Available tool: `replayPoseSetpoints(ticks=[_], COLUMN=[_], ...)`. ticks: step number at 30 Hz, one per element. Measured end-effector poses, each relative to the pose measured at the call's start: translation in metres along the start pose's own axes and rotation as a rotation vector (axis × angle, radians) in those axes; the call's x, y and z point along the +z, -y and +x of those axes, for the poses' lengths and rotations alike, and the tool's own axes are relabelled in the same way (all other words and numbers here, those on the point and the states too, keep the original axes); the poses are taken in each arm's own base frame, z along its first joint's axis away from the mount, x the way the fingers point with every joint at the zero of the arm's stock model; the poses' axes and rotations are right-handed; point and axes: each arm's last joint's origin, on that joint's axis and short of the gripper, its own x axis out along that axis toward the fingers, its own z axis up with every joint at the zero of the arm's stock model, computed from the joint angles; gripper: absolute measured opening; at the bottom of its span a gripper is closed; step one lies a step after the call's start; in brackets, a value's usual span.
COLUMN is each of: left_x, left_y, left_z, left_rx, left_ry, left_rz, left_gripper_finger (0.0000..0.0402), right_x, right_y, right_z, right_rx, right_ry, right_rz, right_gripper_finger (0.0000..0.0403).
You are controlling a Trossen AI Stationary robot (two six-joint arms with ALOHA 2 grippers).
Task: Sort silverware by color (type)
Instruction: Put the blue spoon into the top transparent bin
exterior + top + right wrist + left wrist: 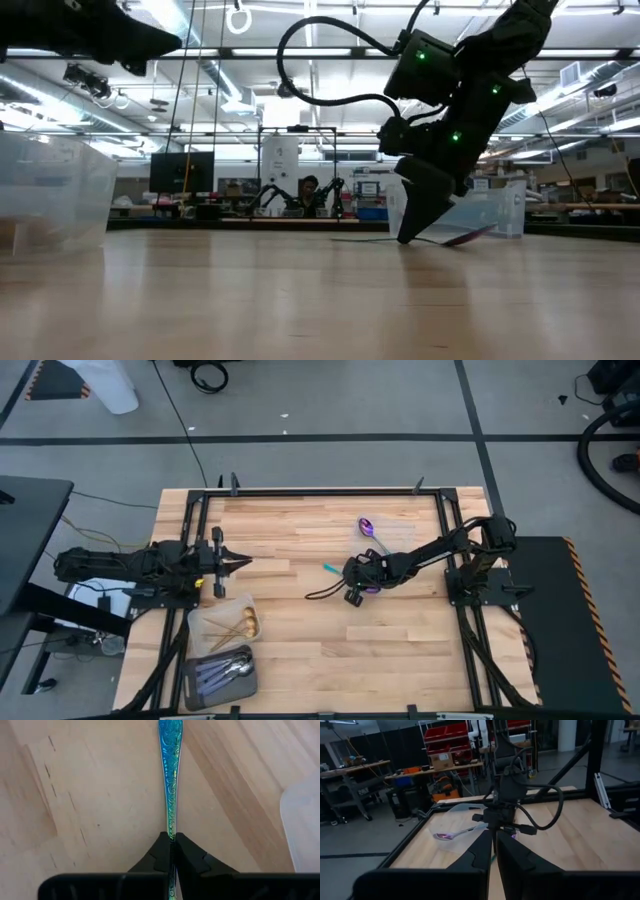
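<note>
One teal-handled utensil (pixel 170 780) is pinched between the narrow fingers of the right pincer (pixel 356 575) near mid-counter. Its handle runs straight out ahead of the fingertips, the long axis in line with the pincer's reach, the teal tip showing on the side toward the left arm in the high view. The right arm is plainly nearer; the left pincer (pixel 240 564) waits well apart at the left edge of the counter (pixel 300 650), fingers closed and holding nothing.

Count: one further iridescent purple spoon (pixel 368 529) lies beyond the right pincer. Gold pieces (pixel 232 626) fill one clear bin, silver pieces (pixel 224 670) a dark grey one; exact numbers cannot be told.
</note>
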Motion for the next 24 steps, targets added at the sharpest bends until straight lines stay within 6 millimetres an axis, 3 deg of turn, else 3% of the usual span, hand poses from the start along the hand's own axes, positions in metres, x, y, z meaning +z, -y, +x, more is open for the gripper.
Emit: replayPoseSetpoints(ticks=[16, 24], left_x=[-0.047, -0.058], left_y=[0.006, 0.008], left_z=[-0.004, -0.003], left_rx=[0.000, 0.001], left_ry=[-0.039, -0.045], left_rz=[-0.217, -0.270], left_gripper_finger=[0.0034, 0.0034], right_x=[0.032, 0.049], right_y=[0.011, 0.012], right_z=[-0.001, -0.006], right_rx=[0.046, 0.085], right_ry=[0.052, 0.091], right_rz=[-0.111, -0.150], right_gripper_finger=[0.0015, 0.0015])
